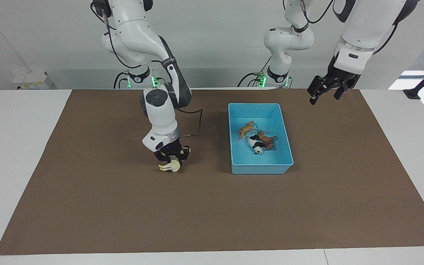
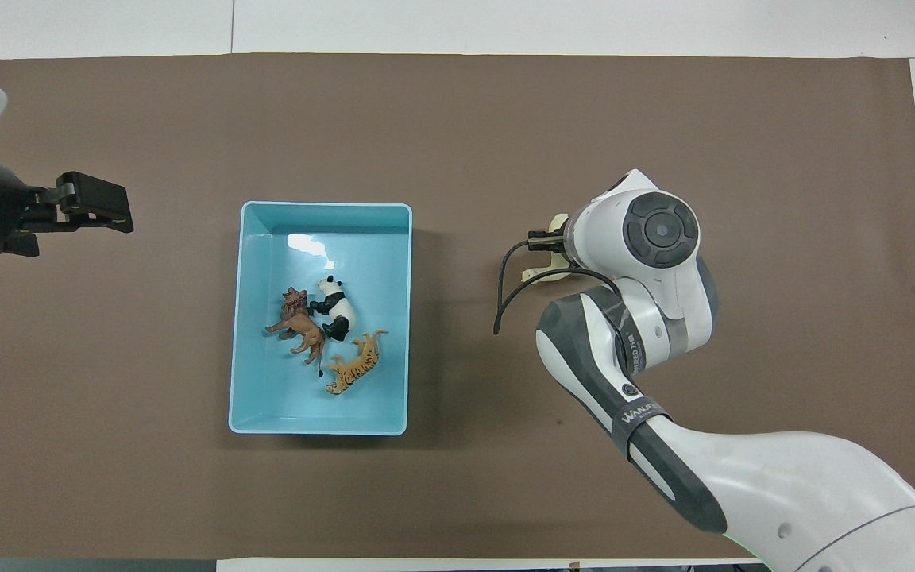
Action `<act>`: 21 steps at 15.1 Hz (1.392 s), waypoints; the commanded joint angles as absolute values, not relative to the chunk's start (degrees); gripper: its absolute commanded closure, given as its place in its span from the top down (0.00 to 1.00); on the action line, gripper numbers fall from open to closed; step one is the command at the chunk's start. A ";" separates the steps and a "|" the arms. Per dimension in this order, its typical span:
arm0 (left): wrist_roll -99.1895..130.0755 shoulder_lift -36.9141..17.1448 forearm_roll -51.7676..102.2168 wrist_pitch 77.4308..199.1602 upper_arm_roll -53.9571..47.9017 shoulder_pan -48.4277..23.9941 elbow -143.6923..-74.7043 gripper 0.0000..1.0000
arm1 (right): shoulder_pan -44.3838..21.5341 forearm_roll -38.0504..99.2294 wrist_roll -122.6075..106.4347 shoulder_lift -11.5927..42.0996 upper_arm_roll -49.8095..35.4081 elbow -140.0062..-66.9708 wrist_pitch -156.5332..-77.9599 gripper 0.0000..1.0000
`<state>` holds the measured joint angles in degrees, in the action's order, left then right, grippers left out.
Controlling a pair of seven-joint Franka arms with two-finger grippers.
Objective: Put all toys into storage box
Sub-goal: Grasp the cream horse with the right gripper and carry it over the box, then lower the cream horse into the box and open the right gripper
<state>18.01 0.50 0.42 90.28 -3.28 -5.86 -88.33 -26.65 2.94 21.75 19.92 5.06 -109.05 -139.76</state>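
Observation:
The light blue storage box (image 1: 261,168) stands on the brown mat toward the left arm's end; it also shows in the overhead view (image 2: 322,208). In it lie the orange tiger (image 1: 247,129) (image 2: 354,364), the panda (image 1: 257,144) (image 2: 336,306) and the brown lion (image 1: 268,140) (image 2: 299,322). My right gripper (image 1: 172,159) is down at the mat beside the box, toward the right arm's end, shut on the cream-white horse (image 1: 169,166). In the overhead view the wrist hides all but small bits of the horse (image 2: 557,223). My left gripper (image 1: 326,95) (image 2: 96,210) waits open and empty, raised over the mat at the left arm's end.
The brown mat (image 1: 87,206) covers most of the white table. A black cable (image 2: 505,294) loops out from the right wrist toward the box.

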 commanded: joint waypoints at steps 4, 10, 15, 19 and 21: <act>14.26 0.17 -0.44 87.71 -4.04 -4.57 -87.62 1.00 | -33.90 6.92 32.84 22.48 4.48 -85.38 -123.40 0.00; 10.46 3.42 0.35 85.25 -3.69 -3.69 -90.25 1.00 | -47.27 10.72 42.18 28.81 4.48 -83.06 -135.51 0.00; 10.20 3.16 0.35 84.99 -2.90 -4.66 -90.35 1.00 | -49.64 11.24 42.54 30.76 4.31 -83.23 -138.52 0.25; 10.11 3.25 0.26 84.11 -2.90 -5.01 -90.35 1.00 | -49.66 11.60 51.82 30.41 4.31 -82.71 -136.76 1.00; 10.20 3.34 0.26 84.11 -3.07 -5.01 -90.53 1.00 | -48.43 11.69 54.57 29.80 4.48 -81.39 -134.83 1.00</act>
<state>11.00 1.85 0.35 84.80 -3.55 -4.26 -89.01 -49.76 10.26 51.90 30.20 4.38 -83.56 -137.55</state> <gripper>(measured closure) 0.000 0.132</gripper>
